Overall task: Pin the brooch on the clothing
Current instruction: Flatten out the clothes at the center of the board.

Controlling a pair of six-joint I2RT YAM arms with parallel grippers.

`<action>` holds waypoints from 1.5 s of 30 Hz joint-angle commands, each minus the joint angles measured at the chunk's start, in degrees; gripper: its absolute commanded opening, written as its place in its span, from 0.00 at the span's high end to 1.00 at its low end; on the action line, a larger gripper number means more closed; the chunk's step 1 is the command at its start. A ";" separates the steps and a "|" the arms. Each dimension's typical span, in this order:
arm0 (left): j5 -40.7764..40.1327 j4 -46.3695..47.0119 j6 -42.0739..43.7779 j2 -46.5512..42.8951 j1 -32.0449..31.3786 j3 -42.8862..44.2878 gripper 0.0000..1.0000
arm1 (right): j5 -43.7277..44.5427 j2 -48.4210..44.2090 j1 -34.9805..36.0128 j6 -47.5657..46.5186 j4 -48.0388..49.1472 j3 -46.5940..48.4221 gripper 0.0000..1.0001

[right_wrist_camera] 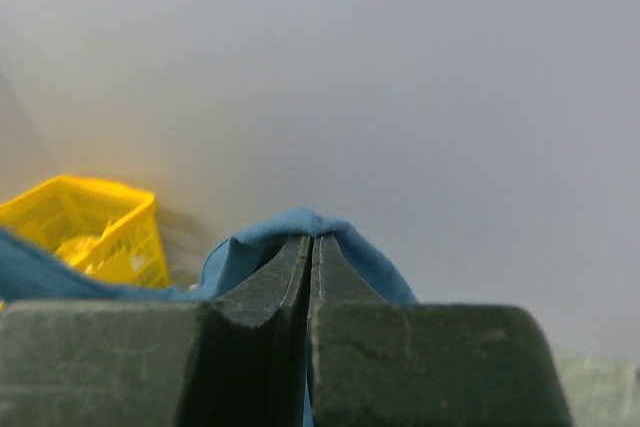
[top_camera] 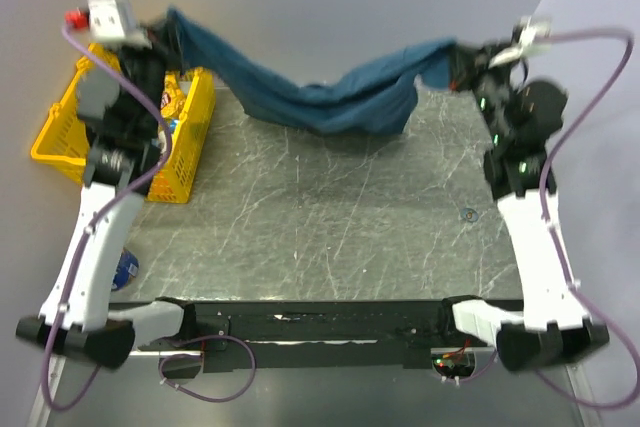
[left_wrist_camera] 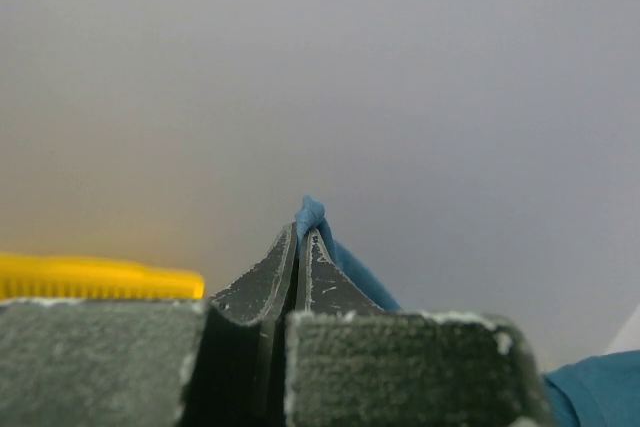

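Nearest, on the counter (top_camera: 330,222) and just beside the right arm, a tiny round item is being observed lying flat and untouched. It is being judged to be the brooch (top_camera: 468,214), though it is too small for detail. It is lying well apart from the T-shirt (top_camera: 330,102), which is being held strung across the far edge of the counter with its middle sagging low. Whether the sag is touching the surface cannot be told.

One end of the garment is being clamped by the left fingers (left_wrist_camera: 265,287) and the other by the right fingers (right_wrist_camera: 275,282). Both pairs are being pressed together on a fold of teal fabric.

The T-shirt is being assessed as light, soft and limp, and edge holds such as these are being judged suitable for spreading it. The brooch is being assessed as small, rigid and probably slippery, best pinched across its rim.

The brooch and the sag are being shown by the overhead view alone. The closed fingertips, with cloth bulging above them, are being shown only by the wrist views. At the far left, a yellow basket (top_camera: 192,142) is being noted.
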 commanded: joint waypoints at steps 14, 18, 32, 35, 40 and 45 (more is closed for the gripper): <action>-3.22 -9.96 -16.56 -37.67 0.18 -44.48 0.99 | 3.57 -37.71 3.27 11.49 -15.48 -48.03 1.00; -4.88 -15.41 -21.03 -42.69 0.18 -49.48 0.99 | 2.95 -37.90 3.27 16.50 -24.43 -49.00 1.00; -24.06 -37.93 -41.11 -51.05 0.18 -52.39 0.07 | 4.19 -36.14 3.44 20.66 -31.33 -50.50 0.19; -19.24 -32.32 -34.19 -45.53 0.18 -51.25 0.01 | 3.49 -34.04 3.62 17.85 -30.01 -48.74 0.10; 2.46 -21.08 -26.51 -27.98 0.09 -49.75 0.02 | 3.21 -21.77 9.93 11.78 -28.94 -43.83 0.10; 8.21 -14.99 -21.14 -15.99 -6.99 -48.53 0.06 | 8.66 -6.81 23.54 4.12 -27.97 -34.78 0.12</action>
